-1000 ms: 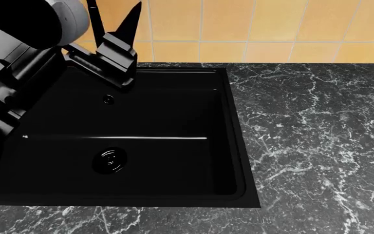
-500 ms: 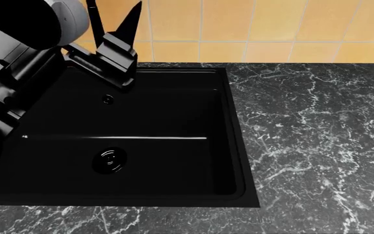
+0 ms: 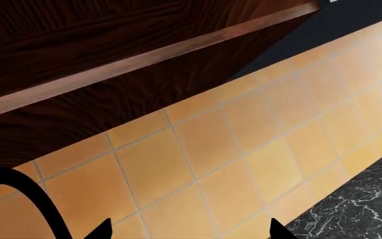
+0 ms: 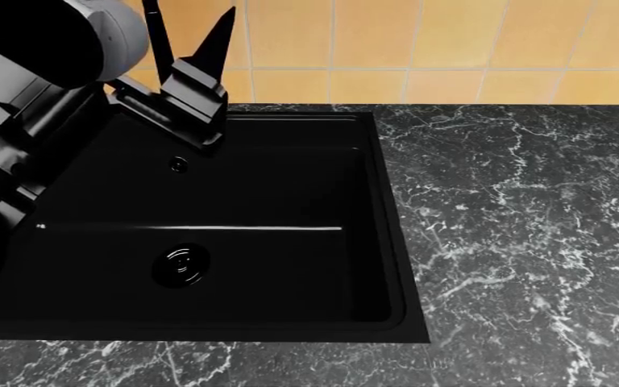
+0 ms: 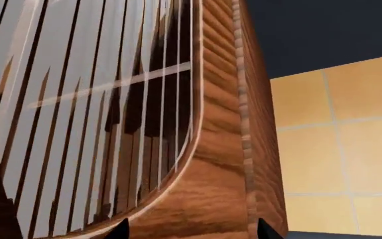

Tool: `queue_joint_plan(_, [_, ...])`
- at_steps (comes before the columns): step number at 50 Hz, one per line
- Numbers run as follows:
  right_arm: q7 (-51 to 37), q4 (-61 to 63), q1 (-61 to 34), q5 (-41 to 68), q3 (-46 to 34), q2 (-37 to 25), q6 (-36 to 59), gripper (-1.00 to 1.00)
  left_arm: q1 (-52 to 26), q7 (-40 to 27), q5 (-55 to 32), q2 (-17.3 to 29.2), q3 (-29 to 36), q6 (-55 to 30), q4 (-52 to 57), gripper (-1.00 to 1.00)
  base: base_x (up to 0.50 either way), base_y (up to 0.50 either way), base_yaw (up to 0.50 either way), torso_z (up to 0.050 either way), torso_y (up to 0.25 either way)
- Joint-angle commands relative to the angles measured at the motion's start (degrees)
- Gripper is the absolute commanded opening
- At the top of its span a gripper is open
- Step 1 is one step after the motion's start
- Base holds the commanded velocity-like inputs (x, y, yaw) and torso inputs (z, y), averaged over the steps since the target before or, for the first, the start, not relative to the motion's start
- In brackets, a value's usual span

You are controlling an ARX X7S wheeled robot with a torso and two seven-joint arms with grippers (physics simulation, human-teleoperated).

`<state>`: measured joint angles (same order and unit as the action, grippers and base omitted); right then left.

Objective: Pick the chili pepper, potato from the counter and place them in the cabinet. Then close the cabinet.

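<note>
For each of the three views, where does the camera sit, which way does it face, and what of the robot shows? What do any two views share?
Head view: from the robot's head, looking down on the black sink and the counter; the left arm and left gripper show, fingers apart.
Left wrist view: on the left arm, facing up at the tiled wall and a dark wood cabinet; only fingertips show.
Right wrist view: on the right arm, facing a glass-paned cabinet door; two fingertips show, apart.
Shared: the orange tiles appear in all three.

Sharp, evenly lit renders; faint glare streak in black sink.
</note>
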<state>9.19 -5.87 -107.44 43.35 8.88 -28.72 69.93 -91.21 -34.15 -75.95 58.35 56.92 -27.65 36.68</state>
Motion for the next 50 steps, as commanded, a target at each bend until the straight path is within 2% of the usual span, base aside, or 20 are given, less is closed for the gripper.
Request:
queue_joint_plan(1, [4.6,-3.1,-4.6,1.2,-6.6,6.0,-1.7,1.00,0.2,0.0,-0.1,0.2,-0.2,0.1,0.2,1.00,0.01,0.00,0.01,0.000,0.000])
queue_joint_plan(33, [14.9,-18.5,-15.4,-10.3,-30.3,11.9,-8.3,1.00,1.5,0.5,0.5,0.5,-0.5,1.0,0.3,1.00,0.00,0.00,0.01,0.002,-0.001])
queue_joint_plan(50, [16.1,-21.2,-17.6,-12.6,-33.9,12.5,-9.3,1.00,2.2,1.3,0.0,0.6,1.5,-2.1,0.3,1.00,0.00,0.00,0.01,0.001,-0.003])
